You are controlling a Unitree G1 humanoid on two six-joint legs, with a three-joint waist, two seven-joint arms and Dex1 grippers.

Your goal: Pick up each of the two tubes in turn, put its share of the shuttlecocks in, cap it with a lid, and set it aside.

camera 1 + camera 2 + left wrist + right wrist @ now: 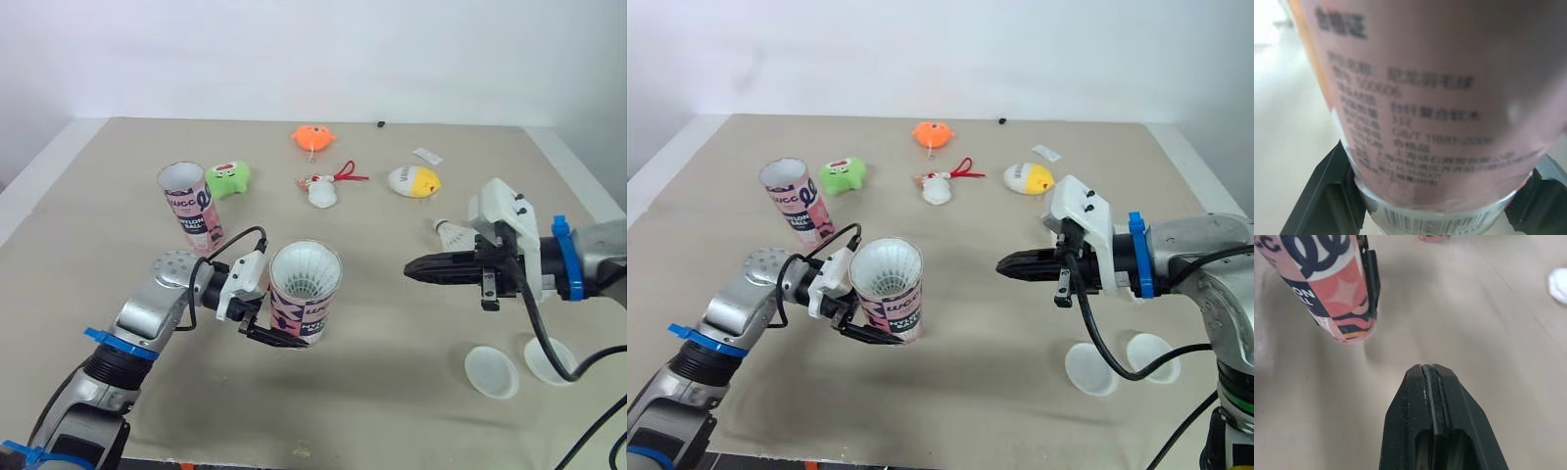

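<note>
Two white lids (491, 372) on the near tabletop (392, 421), left gripper's (282, 338) fingers clamped on the base of a pink tube (306, 299), tube raised and tilted, white shuttlecock (306, 269) inside, small Chinese print and barcode on its label, right gripper's (411, 266) fingers pressed together, empty, second tube (192, 208) upright beyond, lettered NYLON BALL.

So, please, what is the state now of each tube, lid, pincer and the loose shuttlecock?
Left pincer: shut on the held pink printed tube.
Held pink printed tube: uncapped, white feathers inside.
Second pink printed tube: upright on the table, uncapped.
Two round white plastic lids: lying on the table, unused.
Loose white shuttlecock: lying on the table.
Right pincer: shut, empty.
</note>
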